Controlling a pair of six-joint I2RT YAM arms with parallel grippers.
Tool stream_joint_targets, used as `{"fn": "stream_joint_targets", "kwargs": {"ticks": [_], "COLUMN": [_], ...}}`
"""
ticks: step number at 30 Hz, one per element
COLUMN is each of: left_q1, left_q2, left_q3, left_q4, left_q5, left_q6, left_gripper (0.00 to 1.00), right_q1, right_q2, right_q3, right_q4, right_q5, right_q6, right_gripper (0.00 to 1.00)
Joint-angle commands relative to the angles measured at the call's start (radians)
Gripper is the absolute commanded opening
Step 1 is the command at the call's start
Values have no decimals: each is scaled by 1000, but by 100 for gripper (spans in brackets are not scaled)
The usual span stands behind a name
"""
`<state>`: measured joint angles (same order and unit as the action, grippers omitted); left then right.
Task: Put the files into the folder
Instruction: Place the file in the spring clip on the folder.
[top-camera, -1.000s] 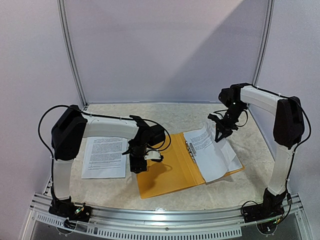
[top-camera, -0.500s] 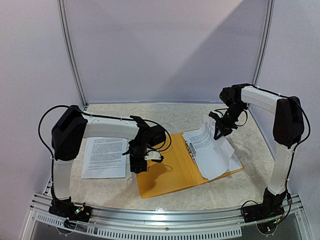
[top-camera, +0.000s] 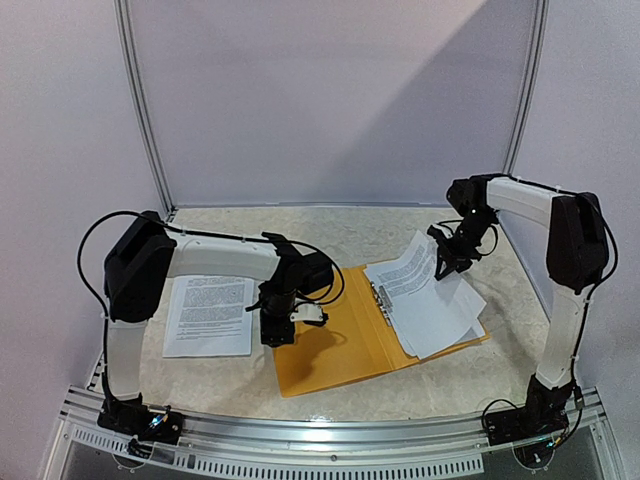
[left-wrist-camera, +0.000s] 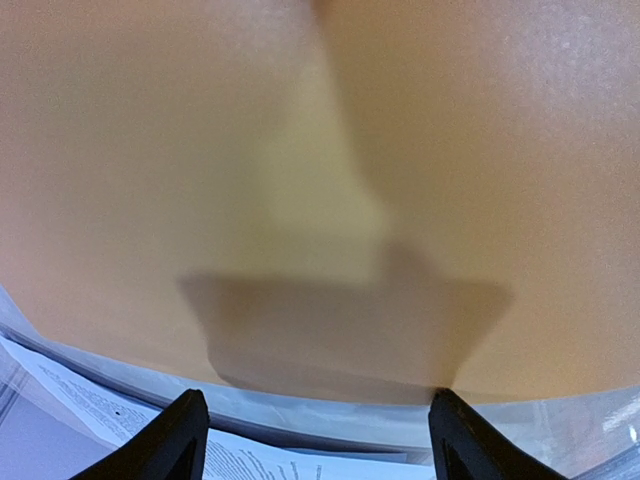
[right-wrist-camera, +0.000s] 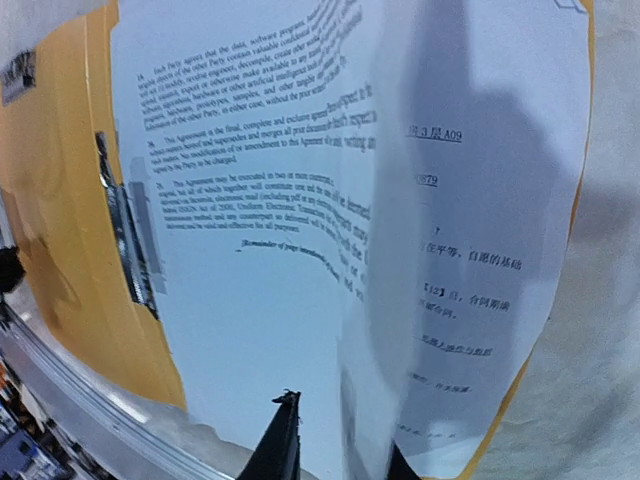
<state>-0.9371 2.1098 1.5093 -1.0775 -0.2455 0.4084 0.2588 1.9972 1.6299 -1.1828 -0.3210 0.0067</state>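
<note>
The orange-yellow folder lies open in the middle of the table, its metal clip along the spine. Several printed white sheets lie on its right half. My right gripper is nearly shut on the far edge of the top sheet and holds that edge lifted and curled; the gripper shows the paper between its fingers. My left gripper is open, tips down at the left flap's edge; in the left wrist view the folder fills the frame above the gripper.
One more printed sheet lies flat on the table left of the folder, under the left arm. White walls stand close at the back and on both sides. An aluminium rail runs along the near edge.
My right gripper has moved a little right and down, holding the top sheet's far edge and drawing the sheet rightward. The left gripper has stayed in place.
</note>
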Motion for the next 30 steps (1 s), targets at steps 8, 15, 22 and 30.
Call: {"fn": "stream_joint_targets", "kwargs": {"ticks": [8,15,22,30], "left_q1": [-43,-45,-47,-48], "left_q2": [96,99,104,105], "left_q3": [-43,-43,-41,-40], "left_q4": [35,34,31,30], "left_q5": [39,39,37,35], "left_q6": [1,3,5,6], "left_gripper": [78,79,78,79], "right_q1": [-69,-95,-103,-103], "right_q2": [34,3,0,2], "right_q3": [-112,-133,-162,-190], "right_q4": [149,178,186,160], "right_q5": [-94,-150,-193,-246], "right_q6": [34,44,40,-24], "right_gripper": [0,0,0,0]}}
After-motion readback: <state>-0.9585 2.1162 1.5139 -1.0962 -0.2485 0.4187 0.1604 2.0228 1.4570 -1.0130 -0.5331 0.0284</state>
